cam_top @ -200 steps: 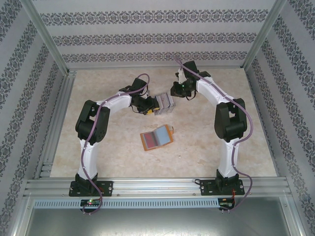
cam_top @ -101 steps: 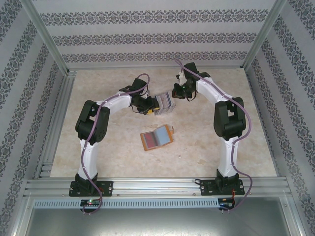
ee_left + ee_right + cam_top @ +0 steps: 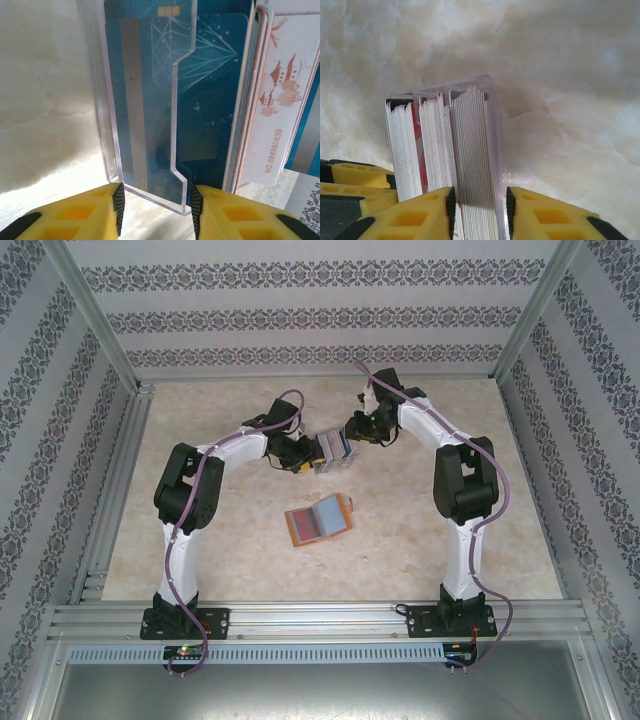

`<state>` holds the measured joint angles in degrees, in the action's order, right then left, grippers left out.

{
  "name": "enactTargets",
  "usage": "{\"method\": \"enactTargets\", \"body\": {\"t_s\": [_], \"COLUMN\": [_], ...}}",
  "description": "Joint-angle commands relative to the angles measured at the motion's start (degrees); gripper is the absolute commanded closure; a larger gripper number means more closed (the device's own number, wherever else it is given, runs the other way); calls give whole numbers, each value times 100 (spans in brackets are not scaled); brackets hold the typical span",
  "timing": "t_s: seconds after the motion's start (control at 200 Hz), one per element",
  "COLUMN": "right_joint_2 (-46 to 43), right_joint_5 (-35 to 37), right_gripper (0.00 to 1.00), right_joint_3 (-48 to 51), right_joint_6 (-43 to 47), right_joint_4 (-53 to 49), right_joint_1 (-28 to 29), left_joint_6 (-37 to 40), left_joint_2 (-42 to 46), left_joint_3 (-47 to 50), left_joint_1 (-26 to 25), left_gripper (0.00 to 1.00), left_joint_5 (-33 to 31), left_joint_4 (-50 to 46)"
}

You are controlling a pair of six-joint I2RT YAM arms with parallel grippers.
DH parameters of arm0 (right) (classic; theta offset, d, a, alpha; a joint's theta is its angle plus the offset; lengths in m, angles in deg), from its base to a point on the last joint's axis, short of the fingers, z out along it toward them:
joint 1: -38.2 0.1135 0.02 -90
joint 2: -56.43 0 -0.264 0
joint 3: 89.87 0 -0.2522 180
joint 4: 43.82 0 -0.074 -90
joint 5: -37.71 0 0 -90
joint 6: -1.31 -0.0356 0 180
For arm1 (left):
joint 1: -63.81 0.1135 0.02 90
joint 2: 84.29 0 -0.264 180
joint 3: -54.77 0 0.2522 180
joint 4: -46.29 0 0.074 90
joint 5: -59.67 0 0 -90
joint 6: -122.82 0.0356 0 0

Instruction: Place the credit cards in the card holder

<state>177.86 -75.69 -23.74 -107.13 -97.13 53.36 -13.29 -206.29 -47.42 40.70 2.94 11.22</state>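
Clear acrylic walls of a small rack (image 3: 322, 464) stand on the marbled table (image 3: 230, 550), in the far half and about midway between its left and right edges, with a strip of bare top behind it before the far edge. The credit cards (image 3: 336, 447) sit in it on edge. From the right wrist they (image 3: 470, 135) show as 3 bundles parted by clear dividers, their thin top edges level with the rack's rim. The left gripper (image 3: 308, 460) reaches in from the left; in its own camera the left gripper (image 3: 156, 205) is clamped on the rack (image 3: 145, 150), 1 yellow finger at each side of the stepped lower edge of the clear front plate, with a dark blue card behind it and a white card with a red drawing just to the right. The right gripper (image 3: 352, 432) comes from the far right and meets the cards' top. Its camera shows the right gripper (image 3: 479, 205) straddling the bundle nearest the clear outer wall, the wall itself also between the fingers; I cannot tell whether they press or merely flank it. The card holder (image 3: 320, 521) lies open and flat near the table's centre, well apart from the rack on the near side, orange border around a blue-grey face. Bare top runs wide on every side of it, out to the left, right and near edges
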Motion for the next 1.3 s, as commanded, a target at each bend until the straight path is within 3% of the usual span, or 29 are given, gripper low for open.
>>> {"method": "enactTargets", "body": {"t_s": [0.0,0.849,1.294], "right_joint_2": [212,135,-129], "right_joint_5": [-166,-51,-20], "right_gripper": [61,58,82], "right_joint_3": [-194,-577,-535], "right_joint_6": [-50,114,99], "right_joint_4": [-15,-359,-351], "right_joint_1": [45,251,216], "left_joint_6": [-92,-97,-92], "left_joint_2": [-104,-131,-118], "left_joint_3": [-113,-178,-240], "left_joint_1": [43,39,32], "left_gripper": [58,58,58], "left_joint_5": [21,82,67], "left_joint_4": [161,135,108]}}
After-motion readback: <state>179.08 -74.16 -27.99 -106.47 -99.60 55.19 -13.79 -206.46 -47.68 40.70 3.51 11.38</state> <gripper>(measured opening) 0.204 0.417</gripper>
